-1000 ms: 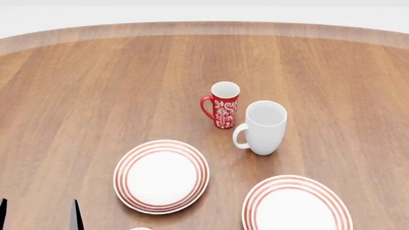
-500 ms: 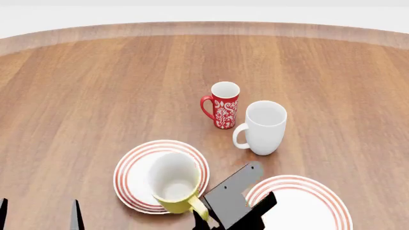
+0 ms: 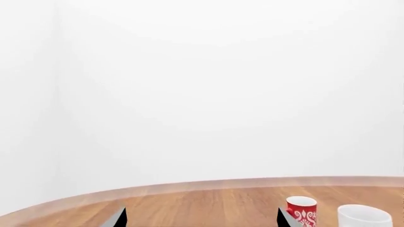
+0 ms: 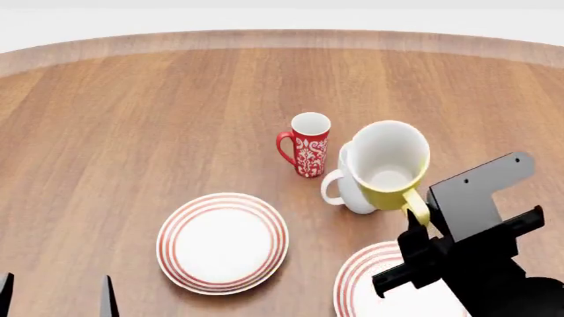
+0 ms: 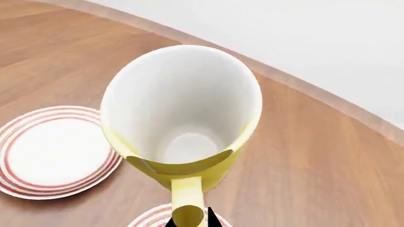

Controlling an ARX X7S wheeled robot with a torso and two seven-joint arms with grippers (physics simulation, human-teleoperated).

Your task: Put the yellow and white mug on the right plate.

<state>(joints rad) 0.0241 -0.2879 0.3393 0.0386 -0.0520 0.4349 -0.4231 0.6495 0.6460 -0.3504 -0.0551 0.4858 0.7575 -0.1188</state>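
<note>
The right tool (image 4: 421, 228) grips the yellow and white mug (image 4: 386, 165) by its yellow handle and carries it above the table (image 4: 132, 119), mouth tilted toward the camera, white inside showing. Directly below the arm lies the right plate (image 4: 357, 281), partly hidden by the tool's dark body; its red rings show at the near edge of the table. The left plate (image 4: 222, 242) sits apart to the left. The left tool (image 4: 57, 294) shows only two dark fingertips at the near edge, spread wide with nothing between them. Behind the lifted mug stands the plain white mug (image 4: 352, 191), largely covered by it, and farther back the slim red mug (image 4: 306, 145). The carry step appears under way; the next move likely calls for drawing the mug back over the right plate, levelling it and lowering it clear of the white mug.
</note>
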